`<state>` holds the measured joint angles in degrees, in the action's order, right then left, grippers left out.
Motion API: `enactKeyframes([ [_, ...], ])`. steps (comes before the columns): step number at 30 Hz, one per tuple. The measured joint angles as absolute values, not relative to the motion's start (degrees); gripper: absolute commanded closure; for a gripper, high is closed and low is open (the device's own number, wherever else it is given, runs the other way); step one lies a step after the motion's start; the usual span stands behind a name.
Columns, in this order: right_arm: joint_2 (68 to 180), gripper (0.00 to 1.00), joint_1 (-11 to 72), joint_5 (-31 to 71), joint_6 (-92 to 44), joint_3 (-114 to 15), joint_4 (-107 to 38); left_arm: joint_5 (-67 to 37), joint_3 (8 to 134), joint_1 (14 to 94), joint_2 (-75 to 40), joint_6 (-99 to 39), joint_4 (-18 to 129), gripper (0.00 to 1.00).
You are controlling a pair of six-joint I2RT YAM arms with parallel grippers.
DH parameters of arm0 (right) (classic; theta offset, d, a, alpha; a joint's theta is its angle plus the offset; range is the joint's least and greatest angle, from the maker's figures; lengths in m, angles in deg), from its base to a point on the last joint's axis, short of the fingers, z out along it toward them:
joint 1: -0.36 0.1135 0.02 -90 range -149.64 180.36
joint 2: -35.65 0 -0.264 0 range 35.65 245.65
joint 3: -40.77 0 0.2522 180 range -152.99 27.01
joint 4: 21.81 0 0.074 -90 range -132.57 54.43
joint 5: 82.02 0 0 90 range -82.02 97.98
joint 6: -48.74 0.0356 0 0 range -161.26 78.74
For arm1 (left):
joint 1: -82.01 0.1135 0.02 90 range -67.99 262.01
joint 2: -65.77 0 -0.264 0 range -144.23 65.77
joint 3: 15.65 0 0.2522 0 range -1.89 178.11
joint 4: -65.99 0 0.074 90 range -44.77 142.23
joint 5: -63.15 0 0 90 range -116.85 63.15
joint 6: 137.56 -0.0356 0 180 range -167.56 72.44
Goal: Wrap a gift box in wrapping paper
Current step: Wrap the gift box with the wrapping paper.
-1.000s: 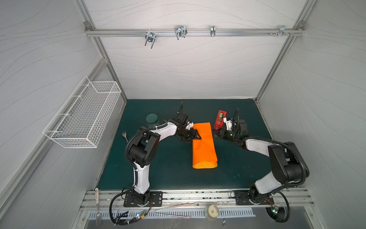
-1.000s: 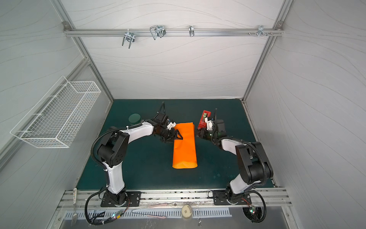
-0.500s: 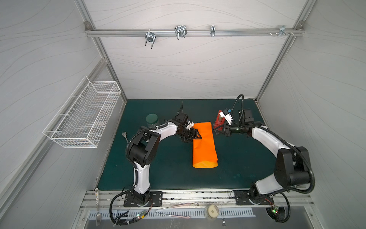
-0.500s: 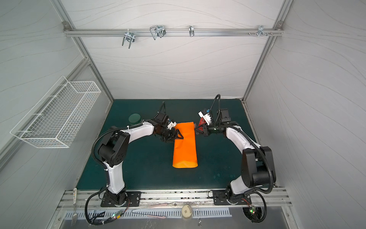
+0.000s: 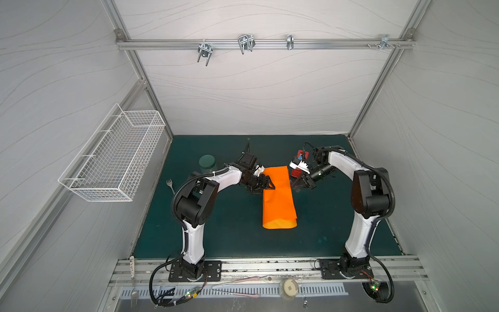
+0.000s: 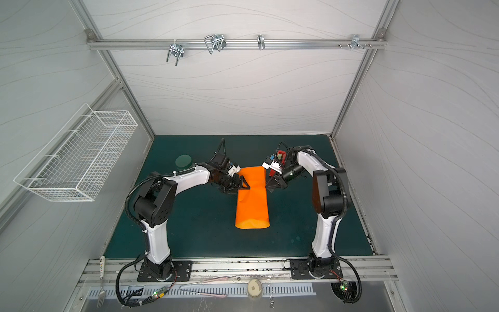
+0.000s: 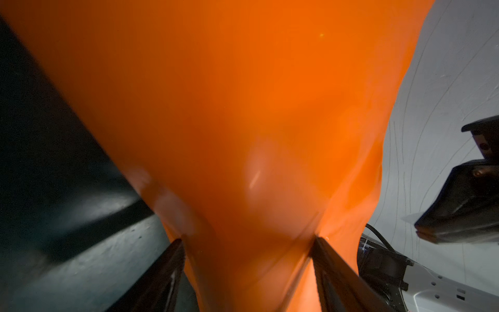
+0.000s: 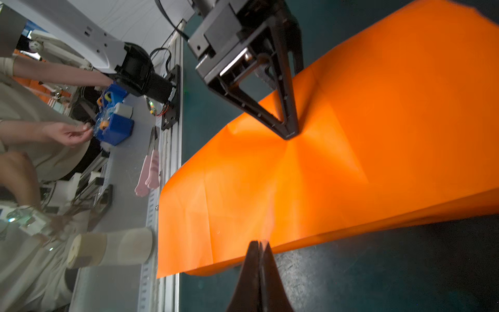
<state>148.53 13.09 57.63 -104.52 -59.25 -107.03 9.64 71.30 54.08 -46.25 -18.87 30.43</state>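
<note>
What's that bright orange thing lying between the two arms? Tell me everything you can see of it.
It is the wrapping paper, a plain bright orange sheet, glossy and thin-looking, folded over into a long, puffy sleeve with soft creases. It lies on the dark green mat, its rounded open end toward the arm bases. The left claw grips it near the far end, creases radiating from one fingertip. The shut right claw points at its side edge; whether it touches is unclear.

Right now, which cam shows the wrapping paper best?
A top view: both ends of the folded wrapping paper show. The right wrist view gives its creases close up but crops one end. The left wrist view gives only a blurred orange stretch between the fingers of the left pincer.
</note>
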Motion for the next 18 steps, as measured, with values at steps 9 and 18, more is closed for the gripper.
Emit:
enactKeyframes([
  [9, 155.59, 1.00, 15.08, 51.14, -111.25, -68.34, -115.69, 9.64, 71.30, 54.08, -46.25, -18.87, 30.43, 0.26],
  [18, 156.64, 1.00, 16.46, 44.98, -111.73, -69.63, -116.11, 9.64, 71.30, 54.08, -46.25, -18.87, 30.45, 0.26],
])
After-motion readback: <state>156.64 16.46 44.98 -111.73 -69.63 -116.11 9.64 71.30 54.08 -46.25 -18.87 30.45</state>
